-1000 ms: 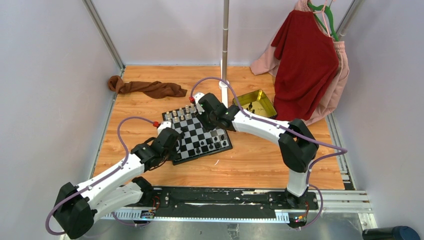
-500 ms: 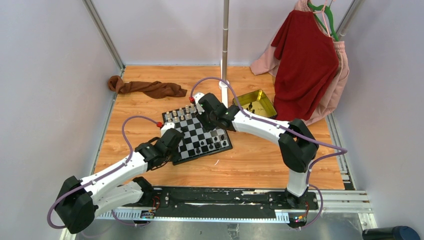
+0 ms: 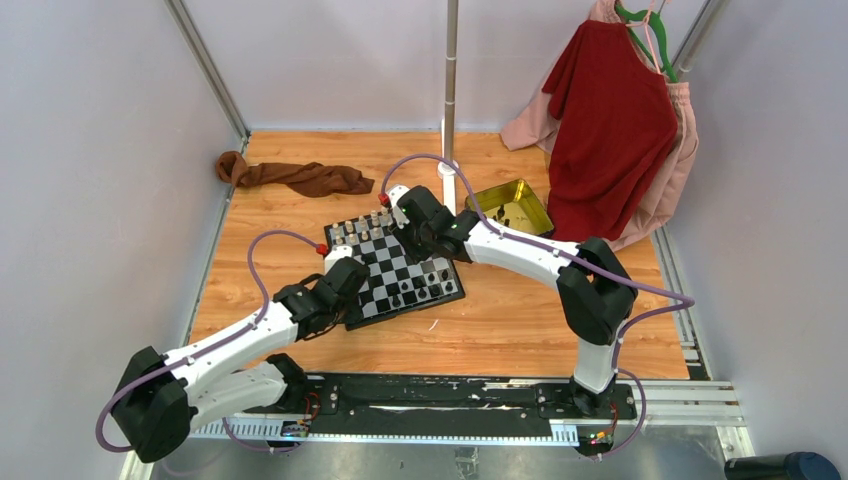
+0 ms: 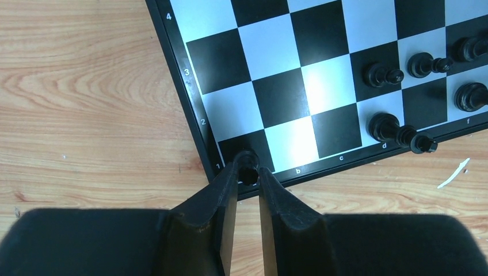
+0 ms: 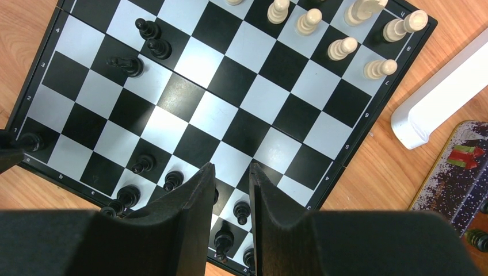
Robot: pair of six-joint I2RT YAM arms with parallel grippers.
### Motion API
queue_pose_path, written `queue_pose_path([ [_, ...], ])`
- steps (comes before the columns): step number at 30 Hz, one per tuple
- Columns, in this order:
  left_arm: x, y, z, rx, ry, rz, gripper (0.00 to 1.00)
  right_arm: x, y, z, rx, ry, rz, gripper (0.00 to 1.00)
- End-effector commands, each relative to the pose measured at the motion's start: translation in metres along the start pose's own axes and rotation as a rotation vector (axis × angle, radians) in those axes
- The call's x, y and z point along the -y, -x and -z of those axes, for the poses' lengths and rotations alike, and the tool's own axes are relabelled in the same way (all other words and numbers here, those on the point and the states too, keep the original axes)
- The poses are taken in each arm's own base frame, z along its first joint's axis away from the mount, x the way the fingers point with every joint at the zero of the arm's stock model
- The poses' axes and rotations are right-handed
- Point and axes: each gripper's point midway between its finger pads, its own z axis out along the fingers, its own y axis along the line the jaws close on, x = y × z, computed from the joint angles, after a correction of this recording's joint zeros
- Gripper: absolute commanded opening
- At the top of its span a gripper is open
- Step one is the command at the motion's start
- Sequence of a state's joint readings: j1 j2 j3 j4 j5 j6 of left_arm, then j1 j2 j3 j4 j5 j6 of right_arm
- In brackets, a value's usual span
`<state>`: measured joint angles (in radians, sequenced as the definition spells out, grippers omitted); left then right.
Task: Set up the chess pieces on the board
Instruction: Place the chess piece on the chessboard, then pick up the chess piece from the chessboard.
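Observation:
The checkered board (image 3: 385,258) lies mid-table. Cream pieces (image 3: 358,228) stand along its far edge and black pieces (image 3: 425,283) along its near edge. My left gripper (image 4: 247,171) is at the board's near-left corner, opening around a small black piece (image 4: 247,165) that sits on the black corner square by the "1" mark. The same corner shows in the right wrist view (image 5: 31,141). My right gripper (image 5: 232,168) hovers over the board's black-piece side, jaws apart and empty. More black pieces (image 4: 380,75) stand to the right in the left wrist view. Cream pieces (image 5: 345,46) show at the top.
A yellow-gold tin (image 3: 510,207) with a few pieces stands right of the board. A white pole base (image 5: 437,98) is beside the board's far corner. A brown cloth (image 3: 290,175) lies far left. Red and pink clothes (image 3: 615,110) hang at back right.
My left arm has shifted slightly right and forward at the board's near-left corner. The right arm has not moved.

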<state>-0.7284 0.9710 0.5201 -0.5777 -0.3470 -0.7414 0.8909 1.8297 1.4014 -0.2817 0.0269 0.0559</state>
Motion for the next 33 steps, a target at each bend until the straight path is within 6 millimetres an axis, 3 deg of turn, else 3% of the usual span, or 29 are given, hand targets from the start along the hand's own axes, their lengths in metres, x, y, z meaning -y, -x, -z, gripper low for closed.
queue_pose_path([
  [1, 0.000, 0.000, 0.002, 0.002, 0.011, -0.003, 0.27, 0.005, -0.003, 0.004, -0.003, -0.005, -0.023, 0.33],
  [10, 0.001, 0.012, 0.012, 0.033, 0.013, -0.005, 0.38, 0.004, -0.002, 0.006, -0.002, -0.005, -0.027, 0.33],
  [18, 0.008, 0.048, 0.030, 0.122, 0.012, -0.022, 0.51, 0.006, -0.001, 0.009, -0.001, -0.014, -0.028, 0.33],
  [23, 0.017, 0.063, 0.023, 0.141, 0.029, -0.076, 0.59, 0.010, -0.002, 0.011, 0.002, -0.034, -0.030, 0.33],
  [33, 0.034, 0.085, -0.006, 0.178, 0.076, -0.174, 0.59, 0.020, -0.002, 0.018, 0.014, -0.066, -0.030, 0.33],
])
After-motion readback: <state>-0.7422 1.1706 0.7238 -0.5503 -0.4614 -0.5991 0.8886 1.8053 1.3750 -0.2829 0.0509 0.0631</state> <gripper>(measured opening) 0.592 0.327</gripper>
